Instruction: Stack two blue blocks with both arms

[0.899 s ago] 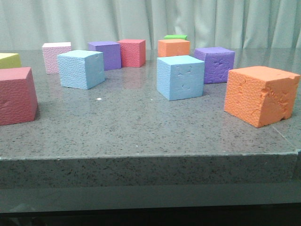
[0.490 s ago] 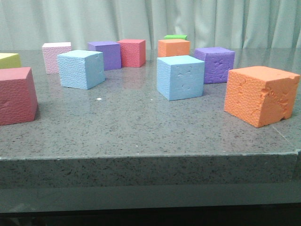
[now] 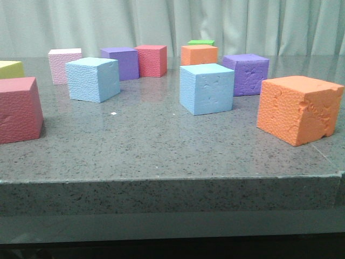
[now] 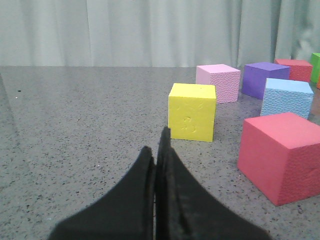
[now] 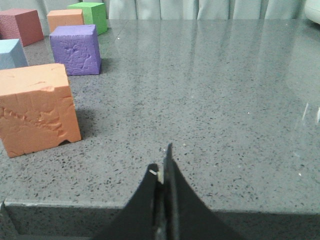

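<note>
Two sky-blue blocks stand apart on the grey stone table. One blue block [image 3: 92, 79] is at the left middle, the other blue block [image 3: 206, 88] at the centre. The left one also shows in the left wrist view [image 4: 286, 97]; a corner of the centre one shows in the right wrist view [image 5: 11, 54]. Neither arm shows in the front view. My left gripper [image 4: 157, 145] is shut and empty, low over the table short of a yellow cube. My right gripper [image 5: 162, 165] is shut and empty, at the table's front edge.
Other cubes: a dark pink one [image 3: 19, 109] front left, a large orange one [image 3: 298, 109] front right, a yellow one [image 4: 192, 111], a pale pink one [image 3: 64, 65], two purple ones [image 3: 122, 61] [image 3: 247, 73], a red one [image 3: 151, 60], a small orange one [image 3: 199, 54] and a green one [image 3: 201, 42]. The table edge [image 3: 172, 181] is near.
</note>
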You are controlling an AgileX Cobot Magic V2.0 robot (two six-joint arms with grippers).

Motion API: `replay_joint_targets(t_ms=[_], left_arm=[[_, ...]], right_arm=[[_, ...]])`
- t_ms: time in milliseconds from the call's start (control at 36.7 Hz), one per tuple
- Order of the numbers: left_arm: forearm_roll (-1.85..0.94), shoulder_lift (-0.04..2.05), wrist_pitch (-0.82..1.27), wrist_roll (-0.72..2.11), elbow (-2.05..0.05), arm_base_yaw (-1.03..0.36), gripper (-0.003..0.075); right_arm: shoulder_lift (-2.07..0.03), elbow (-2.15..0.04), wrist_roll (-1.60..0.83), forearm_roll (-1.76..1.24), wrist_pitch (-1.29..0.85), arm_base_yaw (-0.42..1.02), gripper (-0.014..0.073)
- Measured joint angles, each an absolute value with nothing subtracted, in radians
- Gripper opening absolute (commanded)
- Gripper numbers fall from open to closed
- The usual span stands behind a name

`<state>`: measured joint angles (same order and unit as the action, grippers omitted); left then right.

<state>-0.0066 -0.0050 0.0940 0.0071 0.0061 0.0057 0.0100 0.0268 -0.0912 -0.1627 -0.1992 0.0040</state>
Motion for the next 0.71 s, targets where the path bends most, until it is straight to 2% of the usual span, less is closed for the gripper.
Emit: replay_joint_targets(t_ms=[518, 708], left_arm=[[0.000, -0.005, 0.087, 0.007, 0.006, 0.006, -0.0020], [0.000, -0.005, -0.022, 0.007, 0.006, 0.006, -0.0020]], right_arm=[[0.010, 0.027, -0.091, -0.161, -0.197, 0.004, -0.0067], [0.010, 0.027, -0.091, -0.161, -0.146, 0.004, -0.0067]])
